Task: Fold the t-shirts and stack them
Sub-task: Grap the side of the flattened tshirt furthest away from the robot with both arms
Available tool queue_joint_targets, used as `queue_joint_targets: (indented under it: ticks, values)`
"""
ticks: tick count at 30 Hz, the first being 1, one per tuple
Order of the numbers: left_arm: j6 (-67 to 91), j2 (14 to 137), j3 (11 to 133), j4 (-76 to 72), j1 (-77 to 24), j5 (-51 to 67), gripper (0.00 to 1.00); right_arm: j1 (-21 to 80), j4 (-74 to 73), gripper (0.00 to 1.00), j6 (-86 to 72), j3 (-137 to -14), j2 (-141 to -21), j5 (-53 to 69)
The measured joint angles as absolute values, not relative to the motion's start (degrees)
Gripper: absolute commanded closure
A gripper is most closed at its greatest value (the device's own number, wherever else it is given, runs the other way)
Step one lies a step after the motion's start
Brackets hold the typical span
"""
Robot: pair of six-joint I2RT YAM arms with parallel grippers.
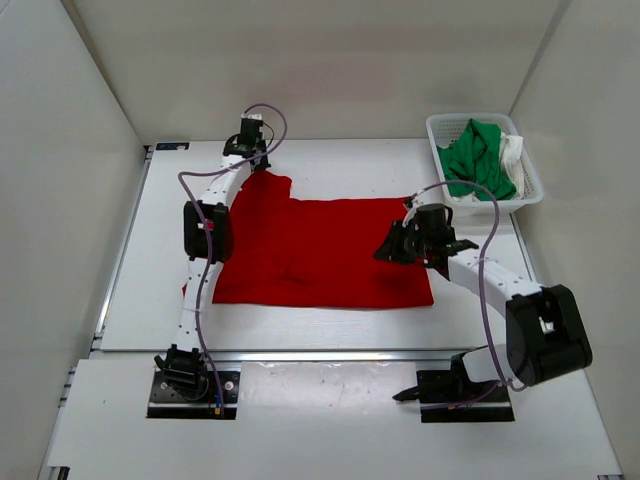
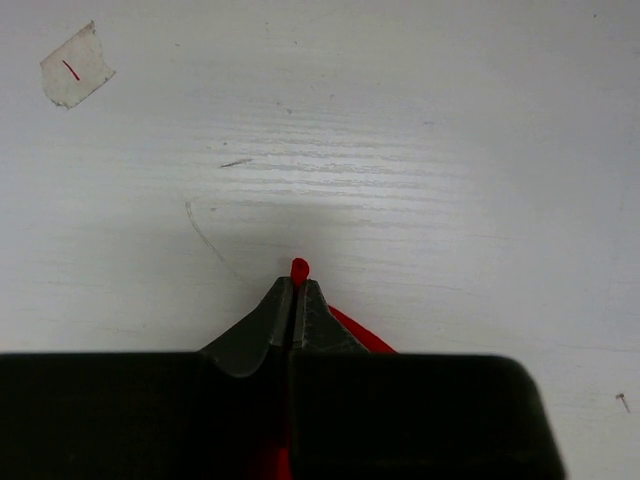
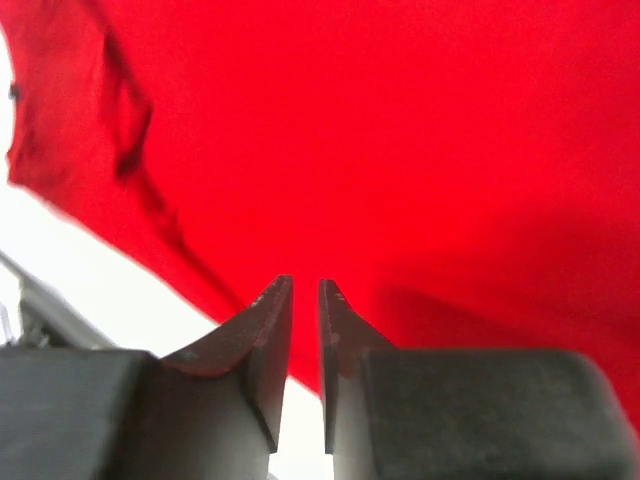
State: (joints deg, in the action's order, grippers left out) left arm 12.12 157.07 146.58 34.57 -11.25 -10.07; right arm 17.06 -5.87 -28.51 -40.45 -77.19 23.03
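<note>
Left gripper (image 2: 296, 285) is clamped tight, jaws meeting. Only a tiny nub of the red t-shirt (image 2: 299, 268) pokes out past its tips. The rest of the shirt trails back underneath and behind the tool, spread flat on the table (image 2: 400, 150). That looks like a thin bite! The worry is that a lift or drag from here could let that sliver of hem slide out. The corner would drop part-way and leave a crooked fold.

Over to the right gripper (image 3: 305, 292): its jaws are parted by just a narrow slit, with nothing seen between them. Red cloth fills the view ahead of its tips, with bare table off to its left. If it closes right there it may catch nothing, or only a loose edge. And if the left pulls while the right has no hold, the shirt will likely skew and bunch rather than fold square.

Well beyond the right gripper, the green t-shirt (image 1: 475, 155) and white t-shirt (image 1: 512, 150) sit heaped in the basket (image 1: 442, 126), not yet folded.
</note>
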Motion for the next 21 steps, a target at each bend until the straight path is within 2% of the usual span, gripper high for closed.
queue_joint_targets:
  ticks: [2, 11, 21]
  values:
    - [12.67, 156.86, 146.58, 34.96, -11.22, -9.61, 1.0, 16.34, -5.43, 0.76, -28.27, -43.53, -80.2, 20.93]
    - [14.68, 154.61, 147.74, 37.43, -11.07, -6.83, 1.0, 8.47, -1.19, 0.74, -24.38, -61.19, -100.18, 4.45]
    - [15.64, 152.55, 149.67, 39.29, -12.71, -6.15, 1.0, 7.11, -4.69, 0.7, -19.16, -74.94, -111.46, -6.04]
